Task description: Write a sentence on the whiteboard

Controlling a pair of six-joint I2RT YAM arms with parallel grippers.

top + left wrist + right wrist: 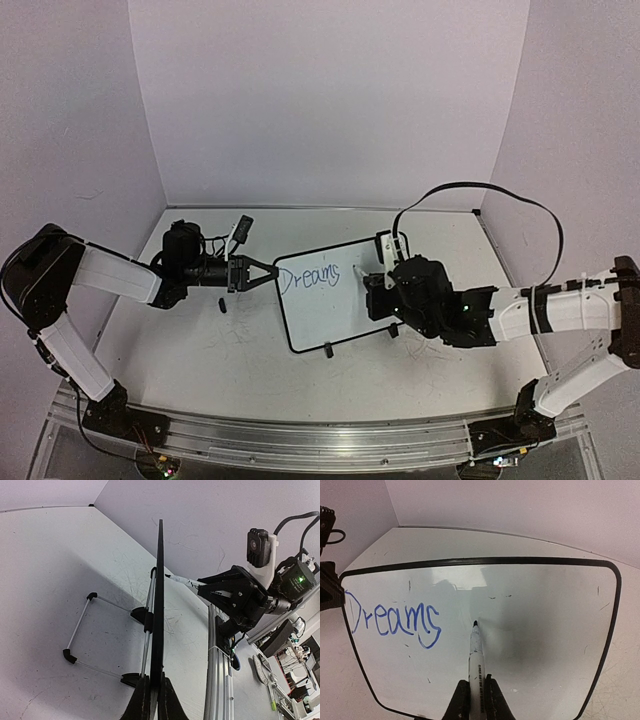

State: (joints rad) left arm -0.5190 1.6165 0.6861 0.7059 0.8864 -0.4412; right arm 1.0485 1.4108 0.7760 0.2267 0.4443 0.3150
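One word of the sentence (394, 620), "Dreams", is written; the remainder is outstanding. Whiteboard (322, 318) stands mid table (200, 350), left gripper (262, 275) clamped on its left edge. Right gripper (475, 695) is closed on the marker (475, 655), tip at the board.

We read one word, "Dreams", in blue handwriting at the left of the whiteboard (535, 630); the sentence (395, 620) holds nothing more. Dark print along the marker (476, 655) barrel is too small for us to read
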